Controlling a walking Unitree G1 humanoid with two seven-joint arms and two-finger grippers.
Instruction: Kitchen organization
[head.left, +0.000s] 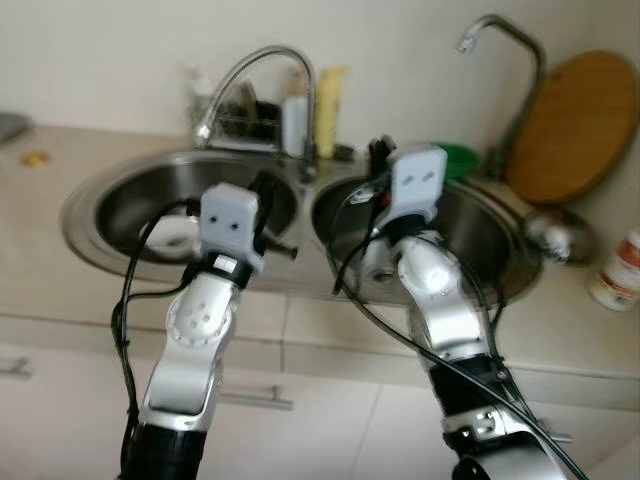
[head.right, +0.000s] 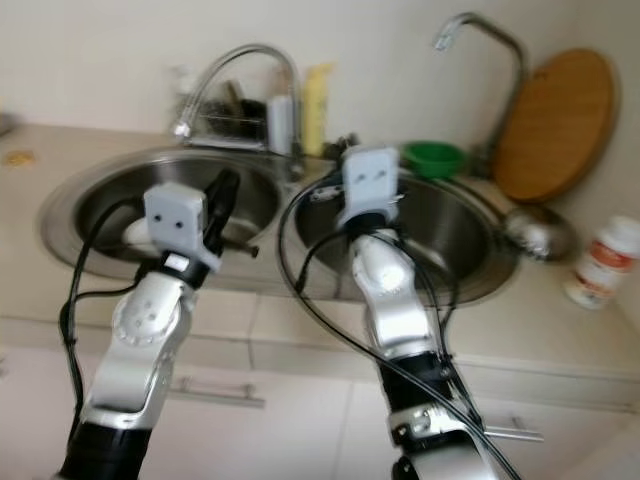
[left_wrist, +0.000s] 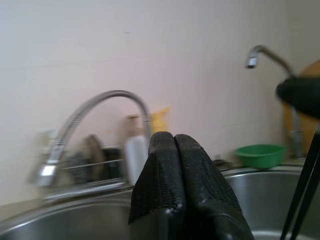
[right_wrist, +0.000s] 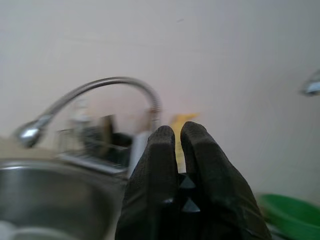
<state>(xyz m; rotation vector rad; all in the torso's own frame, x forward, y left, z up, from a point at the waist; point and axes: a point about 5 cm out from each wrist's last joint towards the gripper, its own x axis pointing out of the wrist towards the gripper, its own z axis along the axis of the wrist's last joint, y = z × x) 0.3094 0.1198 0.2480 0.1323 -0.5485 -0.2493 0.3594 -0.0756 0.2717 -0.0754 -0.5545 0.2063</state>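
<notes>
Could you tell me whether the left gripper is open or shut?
Shut: the left gripper's two black fingers press together with nothing between them.

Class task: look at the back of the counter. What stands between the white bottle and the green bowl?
In the left eye view, a yellow bottle stands between the white bottle and the green bowl; the right claw rises before that gap.

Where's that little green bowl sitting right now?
The green bowl sits on the counter behind the right-hand sink basin, toward the robot's right, between the yellow bottle and the round wooden board leaning on the wall.
</notes>
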